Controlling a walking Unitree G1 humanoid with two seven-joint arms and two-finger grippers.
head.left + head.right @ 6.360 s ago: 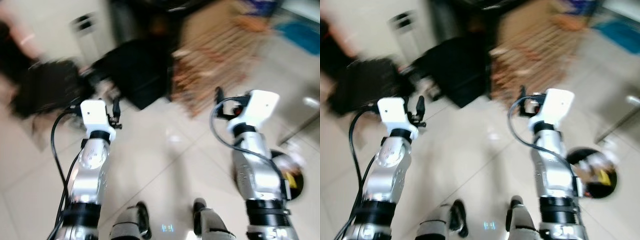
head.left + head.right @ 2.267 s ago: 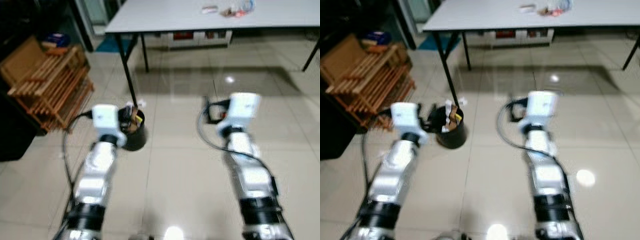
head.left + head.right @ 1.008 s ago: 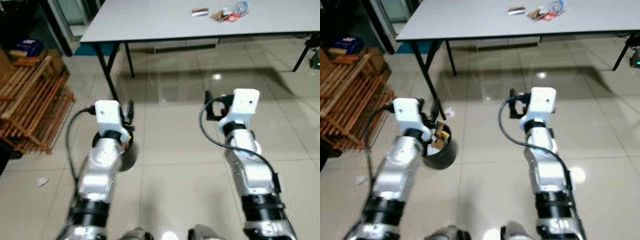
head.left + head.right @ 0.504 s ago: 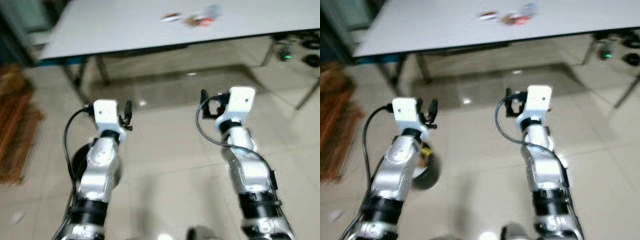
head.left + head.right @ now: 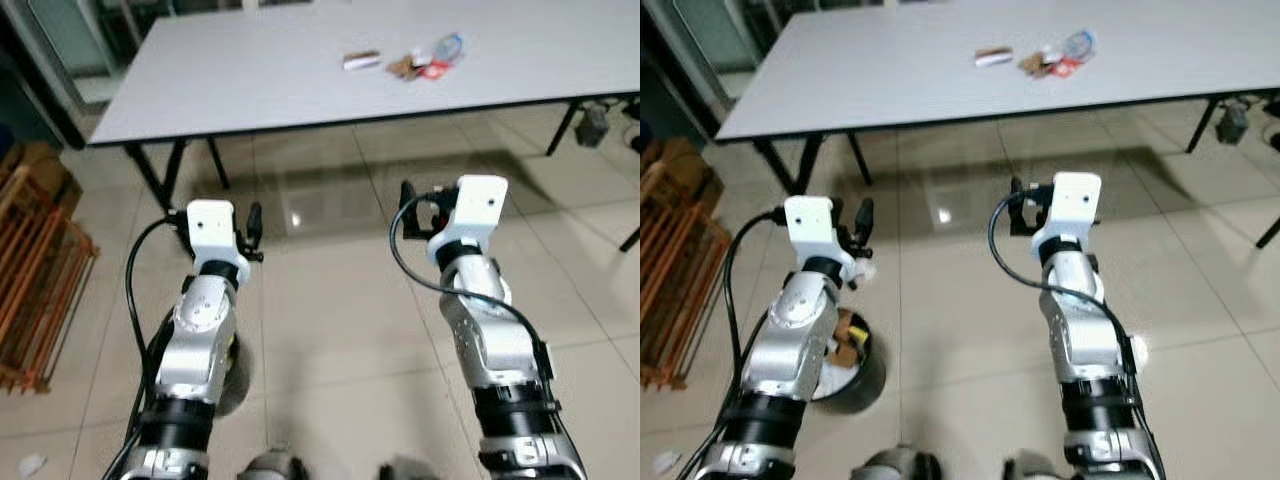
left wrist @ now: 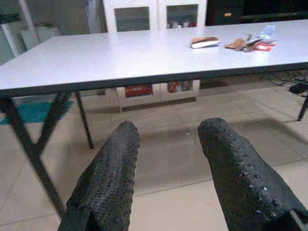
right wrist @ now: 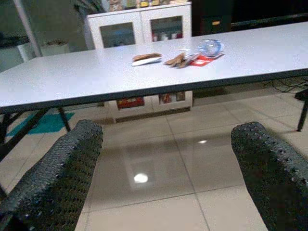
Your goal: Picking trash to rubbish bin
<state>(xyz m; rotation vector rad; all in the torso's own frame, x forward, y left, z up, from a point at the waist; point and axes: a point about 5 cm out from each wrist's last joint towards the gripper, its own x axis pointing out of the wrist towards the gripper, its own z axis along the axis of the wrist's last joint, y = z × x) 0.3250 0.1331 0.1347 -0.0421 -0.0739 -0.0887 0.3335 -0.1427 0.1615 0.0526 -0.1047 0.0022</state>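
Observation:
Several bits of trash lie around the middle of a long grey table (image 5: 250,70): a brown-and-white wrapper (image 5: 361,60), brown scraps (image 7: 175,60), a red piece (image 7: 202,58) and a clear plastic piece (image 5: 448,45). A black rubbish bin (image 5: 855,385) with scraps inside stands on the floor under my left arm. My left gripper (image 6: 168,127) is raised before me and open, holding nothing. The right gripper (image 7: 168,127) is open wider, also holding nothing. Both point at the table from well short of it.
Black table legs (image 5: 158,182) stand ahead on the left. A wooden slatted rack (image 5: 30,270) sits at the far left. A small paper scrap (image 5: 30,463) lies on the tiled floor. White cabinets (image 6: 144,17) stand behind the table.
The camera has swung round from the dark corner and the rack to face the table. The picture is sharper than half a second ago. Both arms keep the same raised pose.

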